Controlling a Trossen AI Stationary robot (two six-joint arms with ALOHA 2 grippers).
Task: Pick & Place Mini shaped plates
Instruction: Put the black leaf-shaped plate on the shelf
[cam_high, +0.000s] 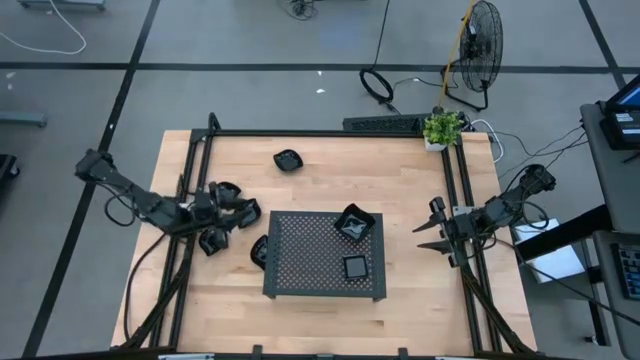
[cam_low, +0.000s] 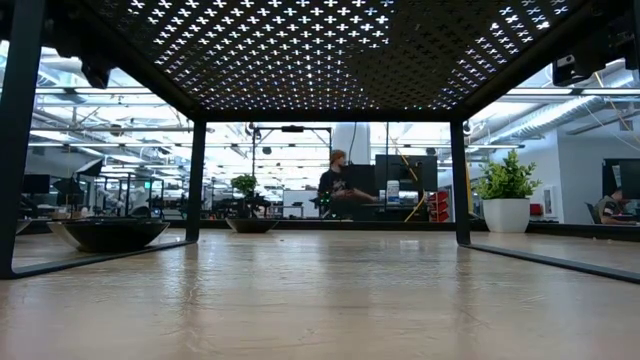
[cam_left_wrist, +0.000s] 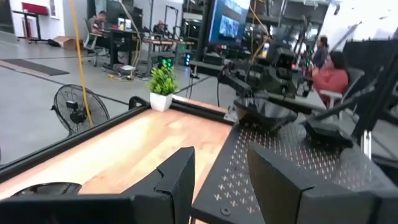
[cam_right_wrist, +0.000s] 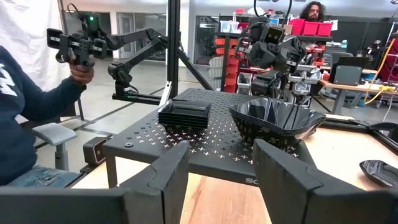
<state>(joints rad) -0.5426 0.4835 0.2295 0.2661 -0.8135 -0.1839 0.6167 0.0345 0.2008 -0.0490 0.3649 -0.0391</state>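
A dark perforated tray (cam_high: 310, 262) stands on legs at mid table. On it are a stack of angular black dishes (cam_high: 354, 224) and a stack of square ones (cam_high: 355, 267); both show in the right wrist view (cam_right_wrist: 277, 121) (cam_right_wrist: 185, 114). More black dishes lie on the table: one at the far side (cam_high: 288, 160), several left of the tray (cam_high: 213, 240) (cam_high: 260, 250). My left gripper (cam_high: 243, 213) is open and empty well above the left dishes, pointing at the tray (cam_left_wrist: 217, 174). My right gripper (cam_high: 425, 225) is open and empty right of the tray (cam_right_wrist: 217, 168).
A potted plant (cam_high: 442, 128) stands at the table's far right corner. Black frame rails (cam_high: 330, 133) run along the table's far, left and right sides. A person (cam_right_wrist: 25, 118) sits by the table's near side with a handheld controller. Bare wood lies near the tray's front edge.
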